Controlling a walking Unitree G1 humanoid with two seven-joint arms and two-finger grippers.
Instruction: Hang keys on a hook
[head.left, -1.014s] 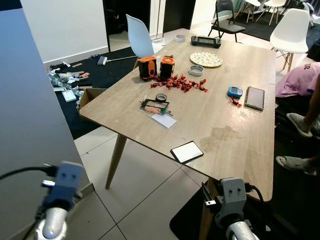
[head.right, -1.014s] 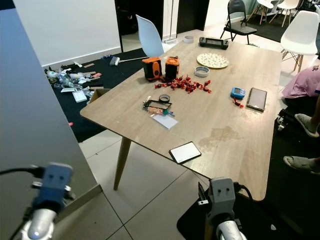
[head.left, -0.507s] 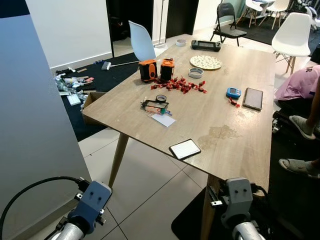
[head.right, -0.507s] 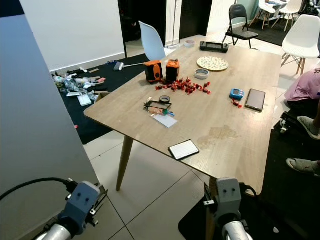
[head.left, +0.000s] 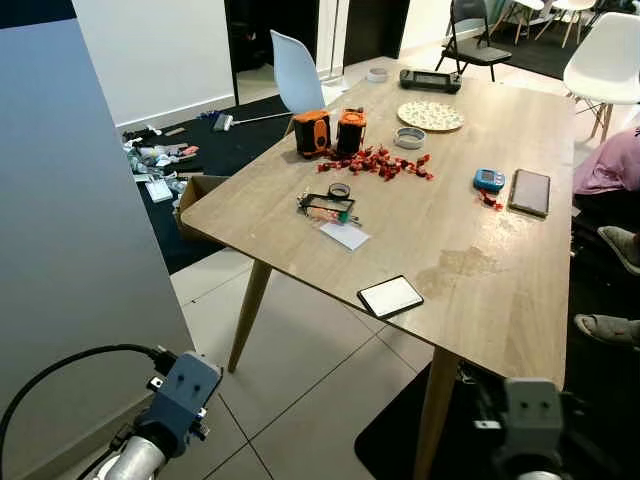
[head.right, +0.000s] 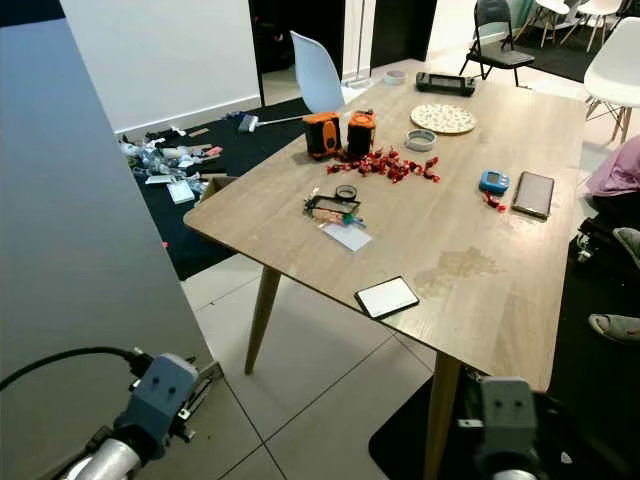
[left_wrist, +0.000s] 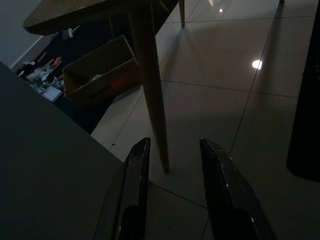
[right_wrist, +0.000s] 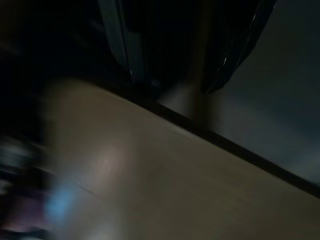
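Observation:
A bunch of keys (head.left: 327, 207) with a black ring and a green tag lies on the wooden table (head.left: 470, 270), near its left edge and far ahead of both arms. My left gripper (left_wrist: 174, 145) hangs low over the tiled floor, open and empty, pointing at a table leg (left_wrist: 150, 95). Its wrist (head.left: 177, 394) sits beside a grey wall panel (head.left: 70, 200). My right gripper (right_wrist: 172, 87) is dark and blurred in its wrist view, its two fingers apart with nothing between them, close by the table's near corner. Its wrist (head.left: 527, 413) is at the bottom right.
On the table are a white-screened phone (head.left: 390, 296), a paper slip (head.left: 345, 236), red sweets (head.left: 380, 163), two orange devices (head.left: 332, 131) and a plate (head.left: 435, 115). A cardboard box (head.left: 200, 190) and clutter (head.left: 160, 160) lie left. A person's feet (head.left: 605, 325) are at right.
The camera has shifted, so the table sits further right. My left wrist swung in from the left edge toward the floor. My right wrist sank lower and moved right.

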